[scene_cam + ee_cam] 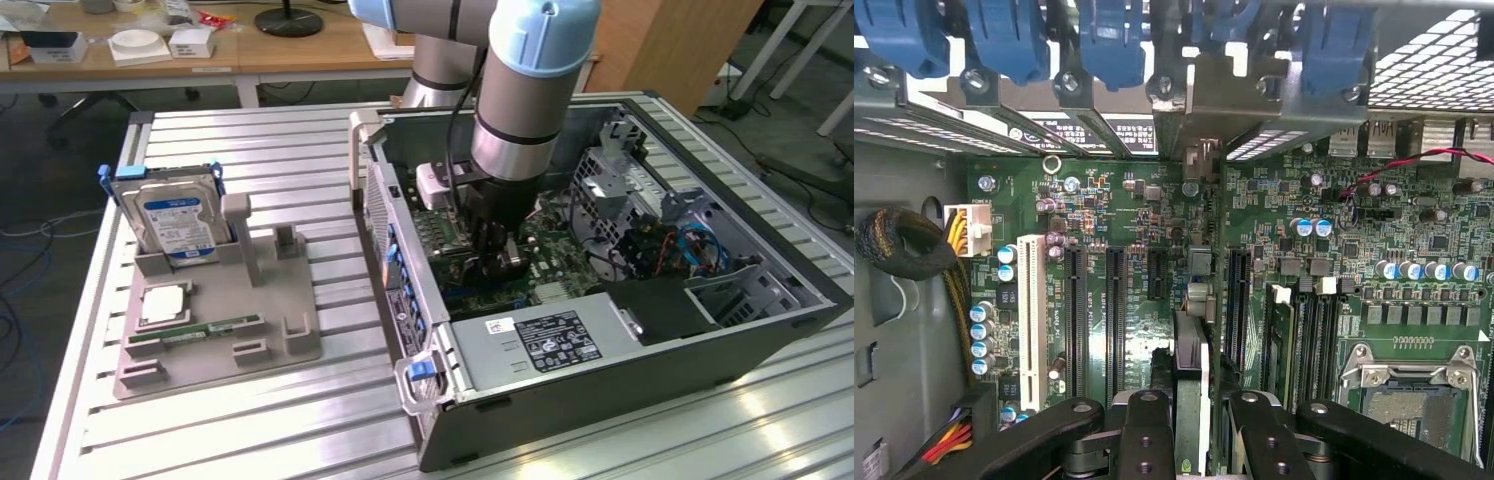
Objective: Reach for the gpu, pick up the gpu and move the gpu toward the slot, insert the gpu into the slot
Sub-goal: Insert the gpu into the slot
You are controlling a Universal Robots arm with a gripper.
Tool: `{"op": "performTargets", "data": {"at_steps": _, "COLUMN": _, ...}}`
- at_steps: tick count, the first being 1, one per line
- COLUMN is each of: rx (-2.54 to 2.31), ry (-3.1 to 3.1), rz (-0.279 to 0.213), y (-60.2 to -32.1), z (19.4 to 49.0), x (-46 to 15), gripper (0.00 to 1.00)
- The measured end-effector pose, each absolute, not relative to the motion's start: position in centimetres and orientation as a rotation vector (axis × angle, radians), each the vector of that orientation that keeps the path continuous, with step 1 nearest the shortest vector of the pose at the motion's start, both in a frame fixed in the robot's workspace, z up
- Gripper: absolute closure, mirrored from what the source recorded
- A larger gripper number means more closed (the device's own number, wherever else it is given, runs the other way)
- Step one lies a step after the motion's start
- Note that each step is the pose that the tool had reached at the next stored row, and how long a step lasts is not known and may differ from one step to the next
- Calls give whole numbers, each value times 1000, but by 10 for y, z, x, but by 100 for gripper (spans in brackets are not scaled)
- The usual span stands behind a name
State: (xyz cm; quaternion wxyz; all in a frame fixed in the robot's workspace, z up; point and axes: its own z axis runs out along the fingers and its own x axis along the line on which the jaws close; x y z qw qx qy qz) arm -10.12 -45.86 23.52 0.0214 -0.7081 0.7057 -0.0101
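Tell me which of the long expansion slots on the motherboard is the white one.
The white slot is the outermost of the row, on the side toward the white power connector. The other long slots, like its neighbour, are black.

A robotics lab or electronics workshop: a ribbed aluminium worktop (254,140) carries an opened grey desktop computer case (641,350) at 3 o'clock and a beige moulded parts fixture (220,335) at 9 o'clock, while cluttered wooden desks (200,60) and loose floor cables (27,290) lie beyond at 12 o'clock.
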Motion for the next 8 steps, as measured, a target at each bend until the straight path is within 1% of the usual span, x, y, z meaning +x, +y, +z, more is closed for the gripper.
{"op": "performTargets", "data": {"at_steps": 8, "rx": -2194, "ry": 2187, "rz": -30, "y": -459, "z": 234, "x": -102, "gripper": 74}}
